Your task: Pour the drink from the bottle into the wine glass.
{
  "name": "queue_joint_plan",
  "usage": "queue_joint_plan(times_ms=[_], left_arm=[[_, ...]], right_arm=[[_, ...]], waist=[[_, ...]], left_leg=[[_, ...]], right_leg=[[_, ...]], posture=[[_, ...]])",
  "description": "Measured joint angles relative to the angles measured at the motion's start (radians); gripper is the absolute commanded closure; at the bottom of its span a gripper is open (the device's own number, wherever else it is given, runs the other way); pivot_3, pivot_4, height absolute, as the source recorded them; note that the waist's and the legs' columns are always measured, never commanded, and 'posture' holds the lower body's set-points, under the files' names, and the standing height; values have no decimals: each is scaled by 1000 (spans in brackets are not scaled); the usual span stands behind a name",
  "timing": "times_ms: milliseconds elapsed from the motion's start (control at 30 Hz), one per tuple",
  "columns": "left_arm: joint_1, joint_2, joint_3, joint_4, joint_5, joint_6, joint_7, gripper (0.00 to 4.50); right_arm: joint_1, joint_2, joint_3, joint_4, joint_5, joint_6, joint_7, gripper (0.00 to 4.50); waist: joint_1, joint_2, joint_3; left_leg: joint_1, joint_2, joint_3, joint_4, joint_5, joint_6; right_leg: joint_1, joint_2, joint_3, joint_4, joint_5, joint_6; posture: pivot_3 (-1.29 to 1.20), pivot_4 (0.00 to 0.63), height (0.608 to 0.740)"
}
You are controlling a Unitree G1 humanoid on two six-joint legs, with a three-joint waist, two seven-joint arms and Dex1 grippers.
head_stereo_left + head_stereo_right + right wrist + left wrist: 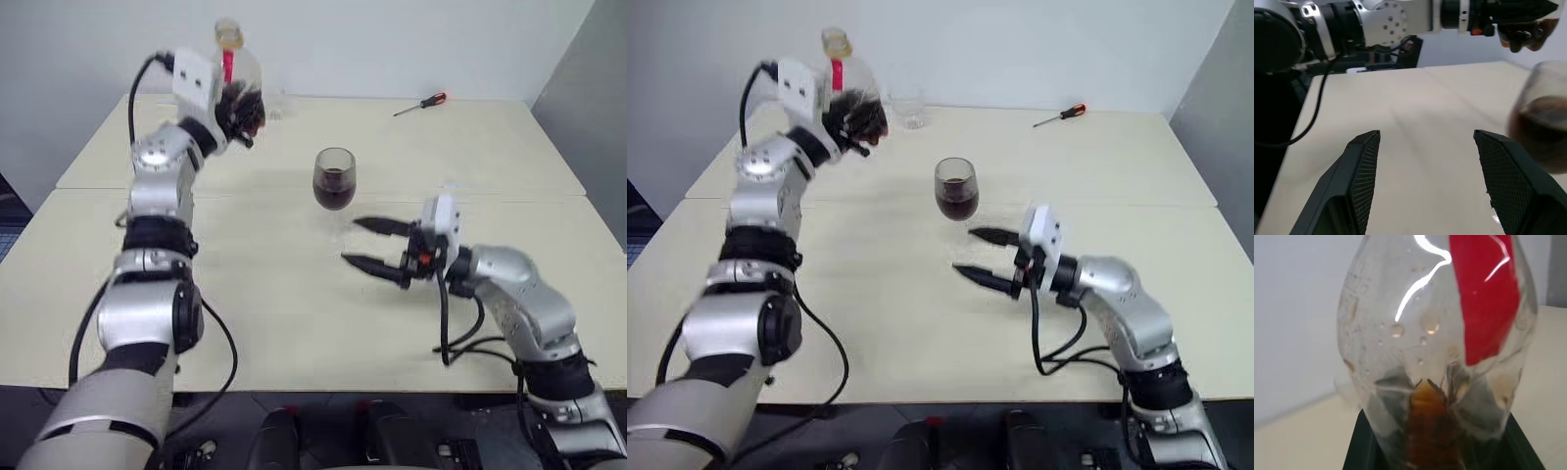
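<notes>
My left gripper (244, 111) is raised above the far left of the table, shut on the round body of the clear bottle (235, 76). The bottle stands upright with its open mouth on top and a red label strip on its neck. In the left wrist view the bottle (1415, 333) carries droplets, with a little of the dark drink (1425, 431) pooled at its base. The stemmed wine glass (334, 178) stands mid-table, its bowl partly full of the dark drink. My right gripper (370, 245) is open and empty, pointing left, just right of and nearer than the glass (1542, 132).
A clear tumbler (909, 108) stands at the far edge behind the bottle. A red-handled screwdriver (421, 102) lies at the back right. The beige table (294, 313) has a seam running across behind the glass, and cables trail from my right arm.
</notes>
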Motion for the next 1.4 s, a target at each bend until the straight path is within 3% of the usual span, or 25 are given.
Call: queue_joint_plan(times_ms=[200, 333, 567, 833, 1200, 1400], left_arm=[[249, 1, 70, -270, -65, 113, 89, 3424], [408, -15, 95, -307, -105, 128, 117, 3424], [483, -41, 133, -308, -137, 97, 175, 3424], [462, -60, 116, -293, -137, 75, 202, 3424], [461, -60, 100, -289, -134, 72, 216, 20], [489, -55, 100, -311, -137, 78, 215, 20]], right_arm=[[30, 52, -1, -42, 2, 25, -91, 1228], [52, 76, 0, -55, 2, 57, -160, 1228], [76, 105, 14, -87, 1, 68, -213, 1228], [65, 135, 22, -81, -1, 69, -247, 1228], [46, 151, 18, -59, 1, 71, -282, 1228], [31, 151, 16, -57, 1, 72, -283, 1228]], waist=[[1, 0, -1], [10, 0, -1], [18, -2, -3], [12, -3, -4], [12, -3, -4], [12, -3, -4]], left_leg=[[1, 0, 0, -1, 0, 0], [1, 0, -1, 0, 0, 1], [1, -1, -2, 1, -2, 3], [1, -2, -2, 0, -2, 3], [1, -2, -2, -1, -2, 3], [1, -2, -2, -1, -2, 3]], right_leg=[[1, -1, 1, -1, 0, 0], [2, -1, 0, -1, 0, 0], [4, -3, -2, -2, 0, 0], [4, -1, -2, -3, 0, 0], [4, -1, -2, -3, 0, 0], [4, -1, -2, -3, 0, 0]], posture=[[0, 150, 740], [0, 150, 740], [0, 150, 740], [0, 150, 740], [0, 150, 740], [0, 150, 740]])
